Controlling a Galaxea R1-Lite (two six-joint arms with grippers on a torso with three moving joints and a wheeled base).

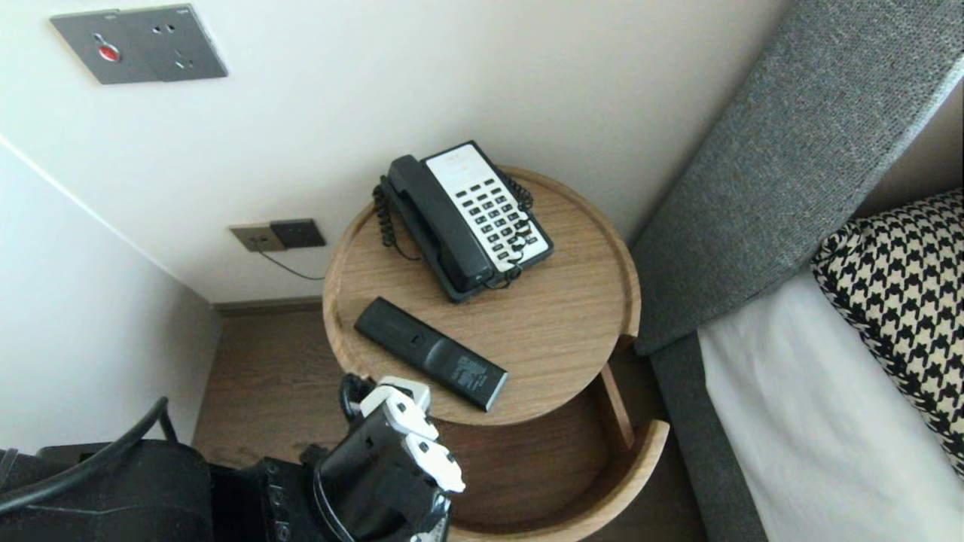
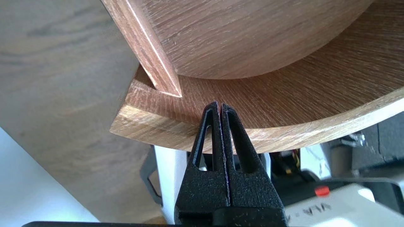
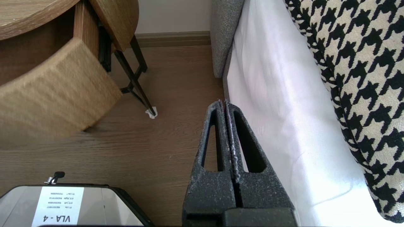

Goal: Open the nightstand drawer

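A round wooden bedside table [image 1: 572,316] carries a black-and-white telephone [image 1: 467,218] and a black remote [image 1: 431,352] lying near its front edge. Below the top, a drawer [image 1: 640,459] with a curved front stands pulled out and shows nothing inside. My left arm [image 1: 392,452] reaches in from the lower left, beside the drawer. My left gripper [image 2: 220,105] is shut on nothing, its tips just inside the drawer's curved front rim [image 2: 300,132]. My right gripper [image 3: 224,102] hangs shut and empty over the wooden floor beside the bed.
A grey upholstered headboard [image 1: 791,150], a white sheet [image 1: 813,421] and a houndstooth pillow [image 1: 904,301] fill the right side. Wall sockets [image 1: 279,235] sit behind the table. The table's thin dark legs [image 3: 135,78] and my base [image 3: 63,205] stand on the floor.
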